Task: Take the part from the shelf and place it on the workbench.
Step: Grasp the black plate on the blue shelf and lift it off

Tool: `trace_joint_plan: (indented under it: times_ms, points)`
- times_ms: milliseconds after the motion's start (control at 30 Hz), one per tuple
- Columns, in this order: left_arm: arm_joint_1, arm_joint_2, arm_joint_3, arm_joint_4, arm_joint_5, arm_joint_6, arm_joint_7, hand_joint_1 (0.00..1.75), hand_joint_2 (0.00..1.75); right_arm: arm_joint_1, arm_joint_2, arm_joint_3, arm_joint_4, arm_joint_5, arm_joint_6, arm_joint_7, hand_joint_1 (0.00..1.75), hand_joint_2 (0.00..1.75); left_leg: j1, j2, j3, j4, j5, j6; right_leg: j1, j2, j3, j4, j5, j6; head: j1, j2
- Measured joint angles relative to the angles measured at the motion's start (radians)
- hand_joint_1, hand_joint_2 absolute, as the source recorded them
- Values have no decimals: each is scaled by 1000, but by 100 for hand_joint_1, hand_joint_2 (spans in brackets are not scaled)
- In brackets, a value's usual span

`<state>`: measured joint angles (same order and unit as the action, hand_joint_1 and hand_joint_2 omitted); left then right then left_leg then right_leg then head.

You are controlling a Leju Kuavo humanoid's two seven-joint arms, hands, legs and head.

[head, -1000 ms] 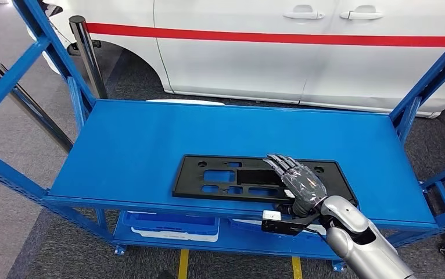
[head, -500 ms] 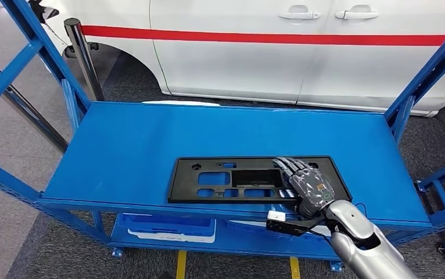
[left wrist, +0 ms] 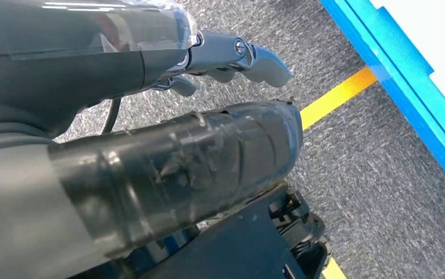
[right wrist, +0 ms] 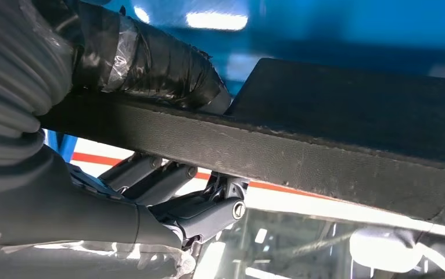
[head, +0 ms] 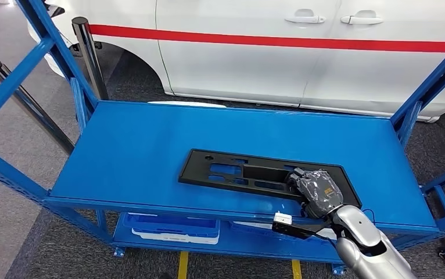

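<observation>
Grey carpet and a white car surround the blue metal shelf; lower right, the right hand grips the flat black plastic part.

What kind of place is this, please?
Probably a car workshop or assembly hall. A white car stands behind a blue steel shelf, a black plastic part lies on it under the right hand, and a yellow line marks the grey floor.
</observation>
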<state>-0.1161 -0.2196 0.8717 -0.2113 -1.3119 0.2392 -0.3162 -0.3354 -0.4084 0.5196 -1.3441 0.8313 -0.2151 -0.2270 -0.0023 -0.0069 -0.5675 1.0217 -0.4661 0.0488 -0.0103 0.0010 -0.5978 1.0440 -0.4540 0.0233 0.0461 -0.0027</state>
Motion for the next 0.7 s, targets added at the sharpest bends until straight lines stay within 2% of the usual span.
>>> trace_joint_plan:
  times_ms: [67,100,167,200,267,300,333,367,400,433,500,533,633,700]
  points:
    - [0,0,0,0,2,0,0,0,0,16,0,-13,-15,12,-24,-3,175,175,0,-1,0,-2,0,-9,5,1,4,-13,-2,-8,0,0]
    - [0,0,0,0,3,0,0,0,0,25,0,-19,-24,21,-37,-5,175,175,0,0,0,-2,-2,-14,3,0,5,-16,0,-14,0,0]
    - [0,0,0,0,7,2,-1,0,0,47,2,-30,-45,50,-69,-3,175,175,1,0,-12,28,-27,-24,-3,-2,9,-25,5,-25,-1,0]
    - [0,0,0,0,9,3,-2,0,0,62,5,-38,-57,74,-94,1,175,175,2,1,-32,72,-56,-28,-6,-3,11,-28,7,-30,-2,0]
    - [2,0,0,0,11,3,-2,0,0,100,13,-54,-87,139,-155,18,175,175,5,1,-91,200,-121,-35,-4,-6,9,-28,6,-35,-3,0]
    - [4,0,0,0,12,4,-3,0,0,121,19,-61,-107,183,-189,30,175,175,7,1,-118,257,-141,-37,-3,-7,9,-28,5,-36,-3,0]
    - [7,0,0,0,13,4,-3,0,0,145,25,-67,-130,233,-223,45,175,175,8,1,-131,284,-142,-39,-3,-7,9,-27,4,-36,-3,0]
    - [8,1,0,0,14,5,-2,0,0,169,33,-73,-156,285,-257,61,175,175,9,1,-127,273,-123,-39,-3,-6,9,-25,2,-36,-3,0]
    - [10,1,0,0,15,6,-2,0,0,195,41,-79,-184,339,-290,76,175,175,10,1,-106,226,-89,-39,-4,-6,11,-23,0,-36,-3,0]
    - [10,1,0,0,16,6,-2,0,0,222,51,-86,-215,400,-324,93,175,175,11,1,-74,155,-50,-37,-4,-5,12,-21,-4,-34,-3,0]
    - [10,1,1,0,19,8,0,0,0,270,71,-98,-278,529,-388,127,175,175,9,1,-21,39,-8,-32,-1,-3,12,-16,-9,-26,-3,0]
    - [11,1,1,0,19,9,2,0,0,289,79,-102,-304,578,-410,139,175,175,8,0,-9,13,-5,-29,1,-3,11,-14,-10,-21,-3,0]
    - [13,0,1,0,20,9,2,0,0,329,100,-109,-361,633,-430,155,175,175,6,0,-4,0,-5,-15,-1,-2,9,-11,-13,-6,-2,0]
    - [13,0,1,0,21,9,2,0,0,348,108,-113,-390,645,-438,162,175,175,9,2,1,-9,1,-2,-4,-2,-11,39,-48,3,-2,0]
